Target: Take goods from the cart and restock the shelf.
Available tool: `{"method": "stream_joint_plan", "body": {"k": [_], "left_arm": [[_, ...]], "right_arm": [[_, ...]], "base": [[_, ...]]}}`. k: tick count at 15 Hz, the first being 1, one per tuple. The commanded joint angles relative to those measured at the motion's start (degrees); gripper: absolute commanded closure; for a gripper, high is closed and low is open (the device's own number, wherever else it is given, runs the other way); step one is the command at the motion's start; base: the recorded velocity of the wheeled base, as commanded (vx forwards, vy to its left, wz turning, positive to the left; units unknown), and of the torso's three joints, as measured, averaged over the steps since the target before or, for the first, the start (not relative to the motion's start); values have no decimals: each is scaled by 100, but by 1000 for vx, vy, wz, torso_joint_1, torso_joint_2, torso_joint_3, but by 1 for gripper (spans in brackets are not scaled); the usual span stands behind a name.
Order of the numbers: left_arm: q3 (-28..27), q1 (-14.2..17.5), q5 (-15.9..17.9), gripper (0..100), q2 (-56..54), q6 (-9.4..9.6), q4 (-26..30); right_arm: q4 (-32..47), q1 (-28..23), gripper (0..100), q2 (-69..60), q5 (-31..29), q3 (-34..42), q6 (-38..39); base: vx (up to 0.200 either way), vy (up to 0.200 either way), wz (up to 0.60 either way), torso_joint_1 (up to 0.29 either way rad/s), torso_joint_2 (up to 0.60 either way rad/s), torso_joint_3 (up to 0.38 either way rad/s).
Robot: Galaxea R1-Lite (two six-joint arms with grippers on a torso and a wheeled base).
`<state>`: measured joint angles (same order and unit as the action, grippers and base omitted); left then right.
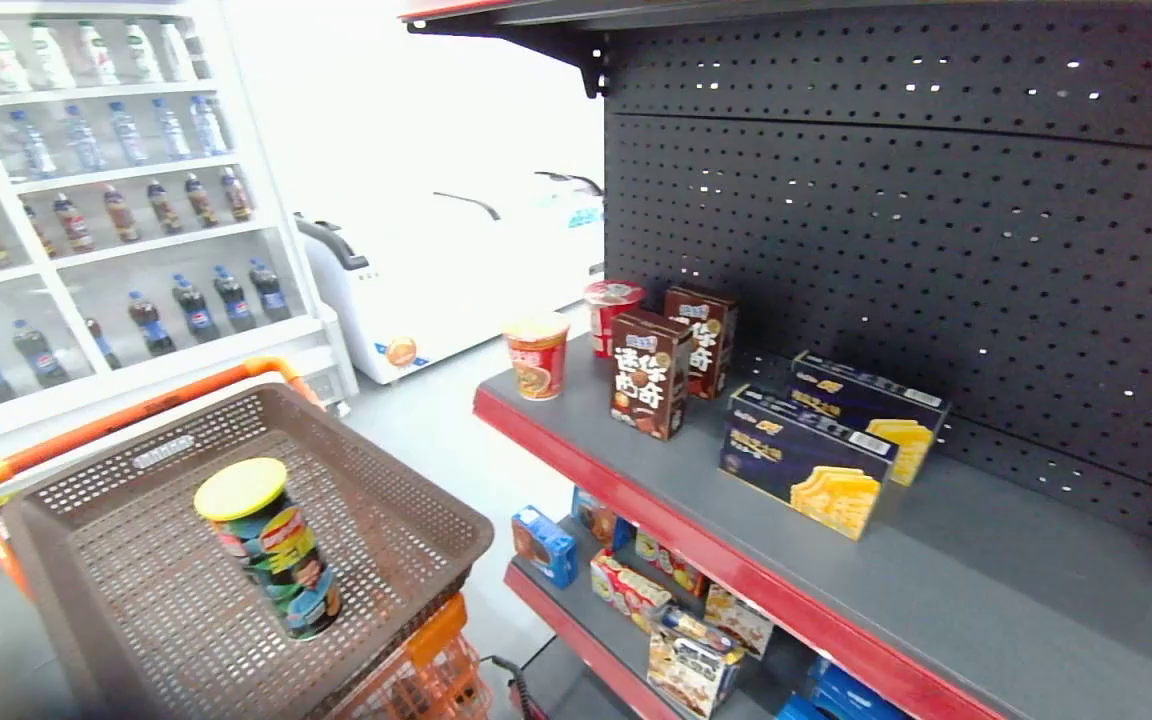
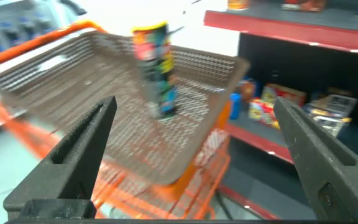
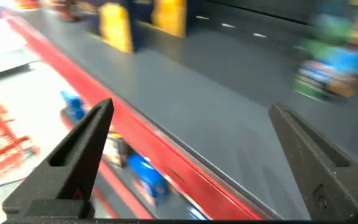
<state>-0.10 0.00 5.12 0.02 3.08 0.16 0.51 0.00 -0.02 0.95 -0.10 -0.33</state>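
Canister [image 1: 269, 545] upright in cart basket [image 1: 366, 470]

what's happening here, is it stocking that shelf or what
A two-armed robot is restocking a store shelf from a cart. One yellow-lidded can stands upright in the cart's brown basket, not yet picked up. The left gripper is open and empty, facing that can. The right gripper, also open and empty, faces the shelf, which already holds cups and snack boxes.
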Motion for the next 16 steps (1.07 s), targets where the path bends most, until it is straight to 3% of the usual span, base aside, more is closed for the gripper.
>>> {"method": "stream_joint_plan", "body": {"k": [1,7,9,15,16], "left_arm": [[1,0,7,0,-2,17,2],[1,0,-2,0,-2,-1,2],[1,0,-2,0,-2,-18,2],[-87,9,86,0,-2,87,-86],[-1432,70,86,0,1588,403,134]], "right_arm": [[2,0,0,2,2,1,-2],[2,0,0,2,10,1,-2],[2,0,0,2,10,1,-2],[2,0,0,2,10,1,-2],[2,0,0,2,10,1,-2]], "base": [[0,0,600,12,2,7],[0,0,0,0,0,0],[0,0,600,-2,2,7],[0,0,0,0,0,0],[0,0,0,0,0,0]]}}
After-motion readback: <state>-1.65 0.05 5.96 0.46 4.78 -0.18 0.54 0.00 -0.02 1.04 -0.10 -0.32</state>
